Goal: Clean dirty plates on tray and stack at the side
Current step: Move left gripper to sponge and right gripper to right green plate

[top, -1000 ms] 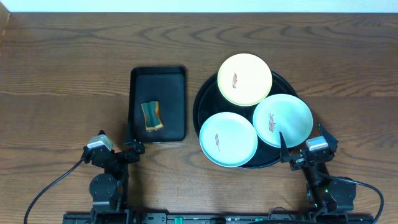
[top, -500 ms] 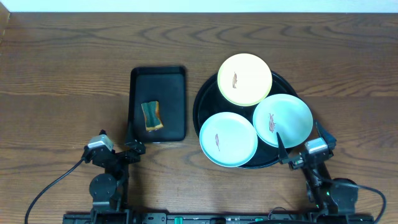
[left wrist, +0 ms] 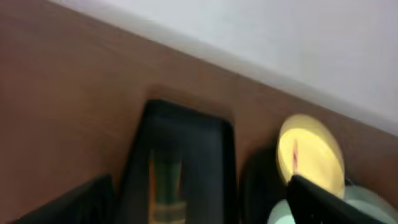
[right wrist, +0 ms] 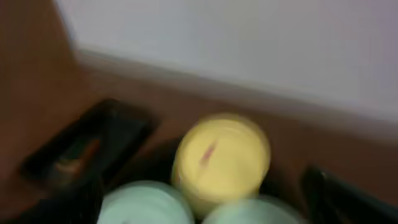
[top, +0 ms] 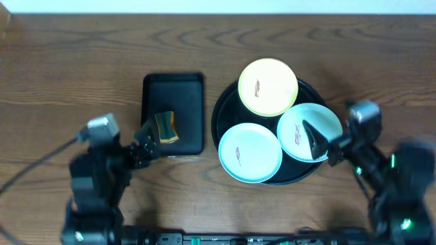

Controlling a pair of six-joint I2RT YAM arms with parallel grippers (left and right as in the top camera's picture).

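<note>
The round black tray (top: 221, 112) holds three plates. The pale yellow plate (top: 268, 86) is at the back, one aqua plate (top: 250, 152) at the front left, the other aqua plate (top: 303, 126) at the right. Each has a small reddish smear. My left gripper (top: 147, 141) is open and empty at the front left corner of the rectangular tray. My right gripper (top: 319, 143) is open and empty over the right aqua plate's near right edge. The right wrist view is blurred and shows the yellow plate (right wrist: 221, 155) with both aqua plates (right wrist: 143, 202) in front of it.
A smaller rectangular black tray (top: 173, 95) lies left of the round tray with a green and tan sponge (top: 166, 127) on it. The left wrist view shows this tray (left wrist: 186, 143), the sponge (left wrist: 165, 186) and the yellow plate (left wrist: 311, 152). Bare wood lies all around.
Both arms have left their spots at the table's front edge and moved forward. The left one came up to the rectangular tray, the right one over the right aqua plate. Plates and sponge are unmoved.
</note>
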